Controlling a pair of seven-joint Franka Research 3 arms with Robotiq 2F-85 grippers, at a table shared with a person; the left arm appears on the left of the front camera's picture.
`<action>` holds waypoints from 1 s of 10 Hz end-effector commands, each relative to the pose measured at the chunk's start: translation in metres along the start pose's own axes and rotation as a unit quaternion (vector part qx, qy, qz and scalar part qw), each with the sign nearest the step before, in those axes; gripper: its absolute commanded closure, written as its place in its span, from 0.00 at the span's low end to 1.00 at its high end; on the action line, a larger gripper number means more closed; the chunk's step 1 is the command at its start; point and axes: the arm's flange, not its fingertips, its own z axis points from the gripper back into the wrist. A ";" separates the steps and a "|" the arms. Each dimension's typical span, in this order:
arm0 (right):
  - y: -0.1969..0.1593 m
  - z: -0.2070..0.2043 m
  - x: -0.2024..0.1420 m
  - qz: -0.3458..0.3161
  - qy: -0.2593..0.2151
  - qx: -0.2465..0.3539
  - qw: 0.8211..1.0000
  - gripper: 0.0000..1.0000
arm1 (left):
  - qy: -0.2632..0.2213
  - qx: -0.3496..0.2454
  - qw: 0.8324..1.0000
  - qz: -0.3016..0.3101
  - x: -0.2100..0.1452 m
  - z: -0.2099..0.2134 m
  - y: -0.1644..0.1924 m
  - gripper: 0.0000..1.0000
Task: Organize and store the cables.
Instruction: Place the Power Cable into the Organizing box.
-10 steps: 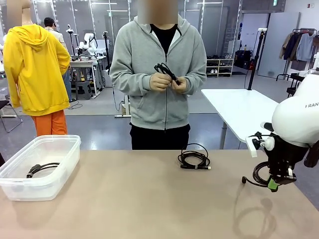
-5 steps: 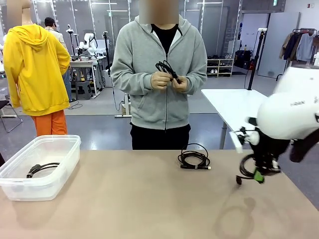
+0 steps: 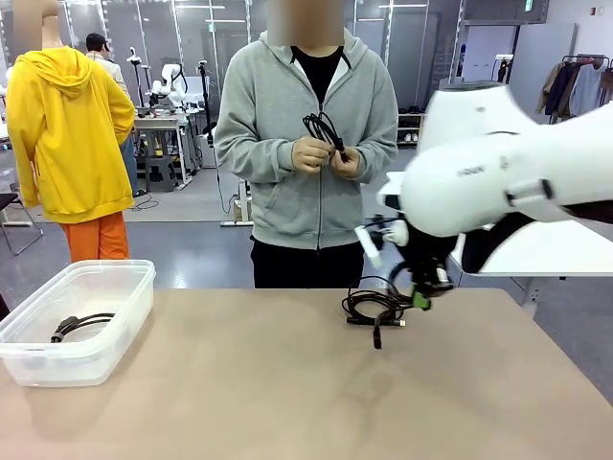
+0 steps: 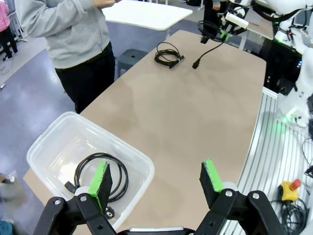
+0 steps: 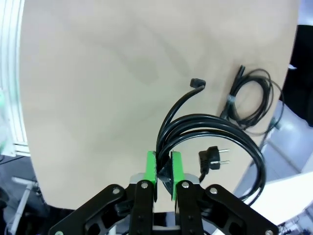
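At the left, one coiled cable (image 3: 81,324) is seen stored in the clear bin (image 3: 115,278); the left fingers (image 4: 101,177) are spread wide off beside that bin, with nothing gripped; at centre, a second cable (image 3: 321,129) is held in the person's hands (image 3: 308,155), apparently being coiled; a third cable (image 3: 372,307) lies on the counter (image 3: 239,383) before the person; just to its right, the right fingers (image 3: 421,299) are clamped on a fourth cable (image 5: 195,119), held clear of the counter. Progress is judged early: one stored, three outstanding.
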 end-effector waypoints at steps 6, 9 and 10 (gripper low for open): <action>-0.064 -0.039 0.130 0.077 -0.070 0.043 0.994 0.85 | -0.011 -0.006 1.000 -0.010 0.001 0.001 0.003 0.08; -0.044 -0.080 0.154 0.063 -0.081 0.077 0.992 0.85 | -0.011 -0.006 1.000 -0.010 0.001 0.001 0.003 0.08; -0.037 -0.095 0.162 0.061 -0.086 0.098 0.990 0.85 | -0.011 -0.006 1.000 -0.010 0.001 0.001 0.003 0.08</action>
